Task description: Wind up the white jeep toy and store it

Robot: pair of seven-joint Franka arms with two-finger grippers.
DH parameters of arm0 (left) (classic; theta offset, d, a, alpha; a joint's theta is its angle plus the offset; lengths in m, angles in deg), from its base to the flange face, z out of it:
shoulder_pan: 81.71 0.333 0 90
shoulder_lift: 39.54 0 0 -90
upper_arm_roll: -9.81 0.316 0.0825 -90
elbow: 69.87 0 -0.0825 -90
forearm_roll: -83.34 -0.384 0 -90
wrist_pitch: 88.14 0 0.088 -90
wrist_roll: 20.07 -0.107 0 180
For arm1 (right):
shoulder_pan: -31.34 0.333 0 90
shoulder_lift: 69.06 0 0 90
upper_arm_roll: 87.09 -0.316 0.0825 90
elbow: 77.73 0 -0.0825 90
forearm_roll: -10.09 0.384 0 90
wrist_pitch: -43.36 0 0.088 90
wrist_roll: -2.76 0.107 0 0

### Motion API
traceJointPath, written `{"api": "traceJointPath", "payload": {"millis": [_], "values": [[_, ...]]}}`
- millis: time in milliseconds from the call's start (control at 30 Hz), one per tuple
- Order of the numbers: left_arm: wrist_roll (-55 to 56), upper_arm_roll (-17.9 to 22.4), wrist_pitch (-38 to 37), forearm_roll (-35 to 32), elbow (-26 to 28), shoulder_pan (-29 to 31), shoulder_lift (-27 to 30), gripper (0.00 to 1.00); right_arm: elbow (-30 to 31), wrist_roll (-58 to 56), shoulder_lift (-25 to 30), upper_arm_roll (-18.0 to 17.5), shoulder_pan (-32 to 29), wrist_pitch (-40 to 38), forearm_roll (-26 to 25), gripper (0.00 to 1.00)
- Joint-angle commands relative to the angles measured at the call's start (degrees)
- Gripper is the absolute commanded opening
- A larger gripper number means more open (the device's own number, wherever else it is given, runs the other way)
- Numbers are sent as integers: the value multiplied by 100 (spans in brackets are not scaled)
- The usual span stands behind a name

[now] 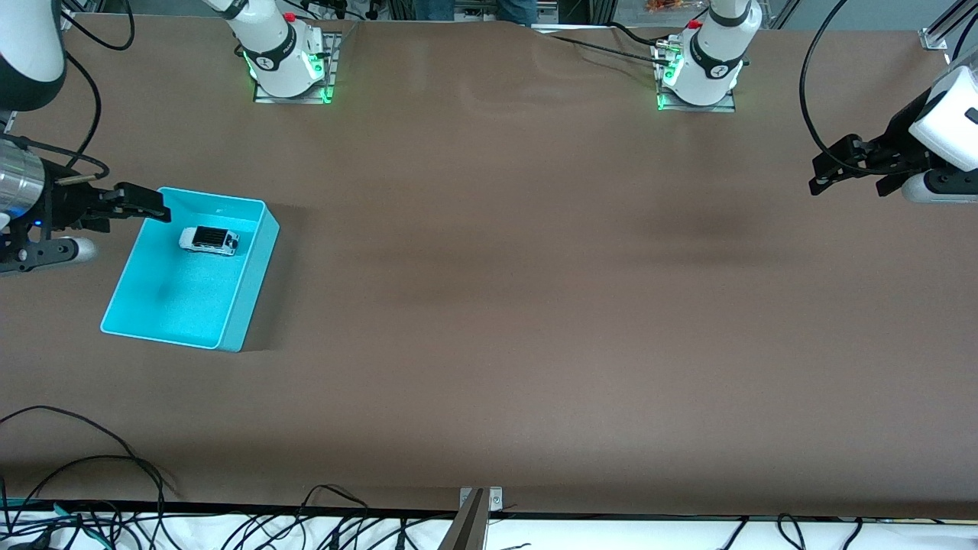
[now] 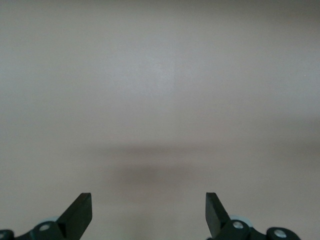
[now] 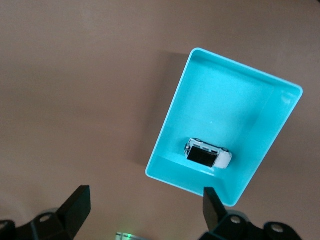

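Front view first: the white jeep toy (image 1: 208, 240) sits inside the cyan bin (image 1: 246, 296), in the part of the bin farther from the camera, at the right arm's end of the table. The right gripper (image 1: 141, 205) hangs over the bin's rim with its fingers spread wide and nothing between them. By my reading the storing looks done, and the step in hand is pulling clear: the fingers are already well above the bin walls, so the arm can simply draw back to its side.

At the left arm's end, the left gripper (image 1: 844, 164) waits over bare table (image 1: 535, 305), fingers wide, empty too.

Hard to judge: whether the jeep was actually wound; no key or spring shows. From the right wrist view the jeep (image 3: 208, 154) rests close to one short wall of the bin (image 3: 170, 130), but its wheels are barely made out.
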Motion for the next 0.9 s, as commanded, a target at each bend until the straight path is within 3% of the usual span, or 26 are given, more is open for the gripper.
{"api": "traceJointPath", "payload": {"millis": [0,200,334,567,868], "values": [[26,-19,-145,161,-214,49,-99,100,-407,542,-129,12,86,-198,-270,100],[26,-19,-145,161,-214,49,-99,100,-407,604,-111,56,33,-145,-305,100],[26,-10,-145,161,-214,49,-99,100,-363,613,-67,65,24,-84,-674,100],[0,-19,-153,153,-205,49,-99,100,-47,578,64,363,-11,22,-613,100],[0,-28,-153,144,-179,49,-90,100,323,621,390,302,33,215,-613,100]]}}
